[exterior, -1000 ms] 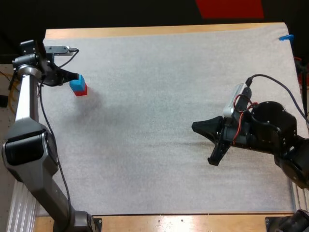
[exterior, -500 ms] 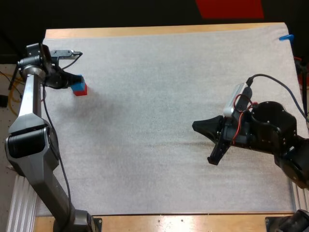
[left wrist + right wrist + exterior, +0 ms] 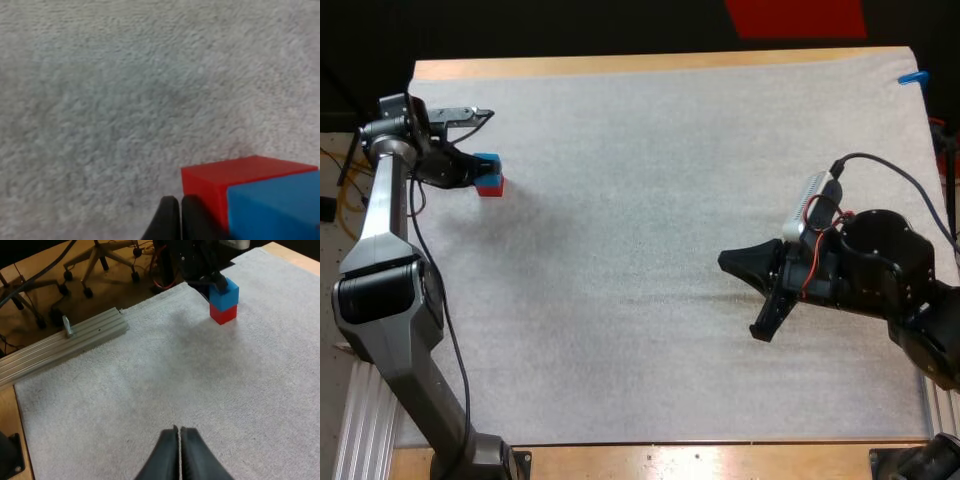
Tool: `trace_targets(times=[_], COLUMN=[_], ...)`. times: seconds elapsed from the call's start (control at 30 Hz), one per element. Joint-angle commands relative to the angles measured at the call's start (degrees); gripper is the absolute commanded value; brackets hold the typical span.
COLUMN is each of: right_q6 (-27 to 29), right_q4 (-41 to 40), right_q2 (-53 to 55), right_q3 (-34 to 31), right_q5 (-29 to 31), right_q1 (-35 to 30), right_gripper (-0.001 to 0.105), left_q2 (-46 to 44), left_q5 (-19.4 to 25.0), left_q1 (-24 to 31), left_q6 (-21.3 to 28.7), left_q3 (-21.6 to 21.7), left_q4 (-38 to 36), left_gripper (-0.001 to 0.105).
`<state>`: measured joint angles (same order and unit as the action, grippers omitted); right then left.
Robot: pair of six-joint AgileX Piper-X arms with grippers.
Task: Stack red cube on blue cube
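Left hand (image 3: pixel 174 204), fingers pressed together on nothing, sits just beside the red cube (image 3: pixel 210 192), which lies beneath the blue cube (image 3: pixel 272 210) at the far left of the white mat (image 3: pixel 650 200), while the right hand (image 3: pixel 176 432), likewise closed empty, hangs well apart.

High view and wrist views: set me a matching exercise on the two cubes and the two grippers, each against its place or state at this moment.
Things:
1. blue cube
2. red cube
3. left gripper
4. right gripper

Places or states:
A. on the mat, bearing the other cube
B. shut over bare mat, far from the cubes
C. on top of the stack
D. shut, right beside the red cube

Pairs: 1-C, 2-A, 3-D, 4-B.
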<state>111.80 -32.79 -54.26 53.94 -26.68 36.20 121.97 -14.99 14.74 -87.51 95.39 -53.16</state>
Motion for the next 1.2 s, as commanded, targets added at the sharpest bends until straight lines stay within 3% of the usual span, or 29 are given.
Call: trace_targets(times=[0.0, 0.67, 1.17], right_q6=[-0.15, -0.15, -0.15], right_q4=[0.56, 0.56, 0.56], right_q2=[0.21, 0.21, 0.21], right_q3=[0.56, 0.56, 0.56], right_q5=[-0.13, -0.13, -0.13], right_q1=[0.09, 0.09, 0.09], right_gripper=[0.0, 0.0, 0.0], left_q2=[-0.03, -0.03, -0.03], left_q5=[-1.79, -3.71, -5.01], left_q1=[-1.42, -17.11, -25.64], left_q6=[-0.47, 0.43, 1.88], left_q3=[0.04, -0.07, -0.07], left_q4=[-0.57, -1.34, -8.72], left_gripper=[0.0, 0.0, 0.0])
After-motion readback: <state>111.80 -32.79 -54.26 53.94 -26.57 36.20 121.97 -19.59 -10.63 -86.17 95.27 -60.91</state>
